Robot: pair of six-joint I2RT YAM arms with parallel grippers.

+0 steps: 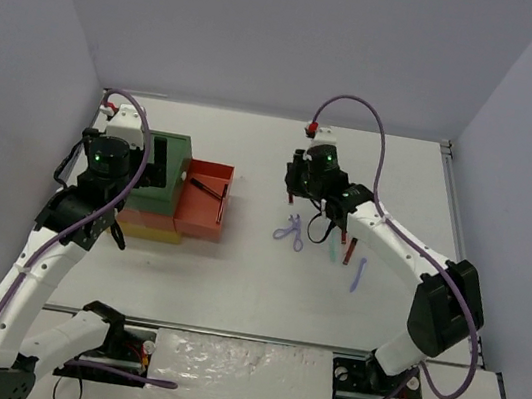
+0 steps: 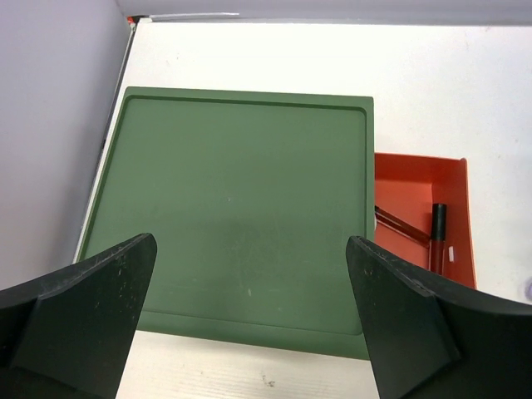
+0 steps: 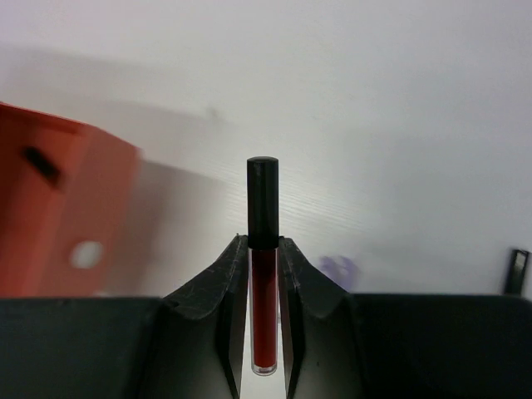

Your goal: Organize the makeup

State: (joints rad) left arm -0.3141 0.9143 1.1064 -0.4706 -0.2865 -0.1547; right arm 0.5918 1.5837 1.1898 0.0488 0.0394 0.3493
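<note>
My right gripper [image 1: 293, 186] is shut on a dark-red stick with a black cap [image 3: 263, 249] and holds it above the table, right of the open red drawer [image 1: 203, 212]. The gripper [image 3: 263, 287] grips the stick's red part, cap pointing away. Two thin dark sticks [image 1: 213, 191] lie in the red drawer and also show in the left wrist view [image 2: 437, 234]. A lavender scissor-like tool [image 1: 291, 230], another dark-red stick [image 1: 344, 238], a mint stick [image 1: 332, 256] and a lavender stick [image 1: 359, 273] lie on the table. My left gripper [image 2: 249, 283] is open and empty above the green top of the drawer box [image 2: 241, 216].
The green-red-yellow drawer box [image 1: 156, 204] stands at the left, close to the left wall. The red drawer [image 2: 416, 179] sticks out to its right and shows blurred in the right wrist view [image 3: 58, 216]. Grey walls enclose the table on three sides.
</note>
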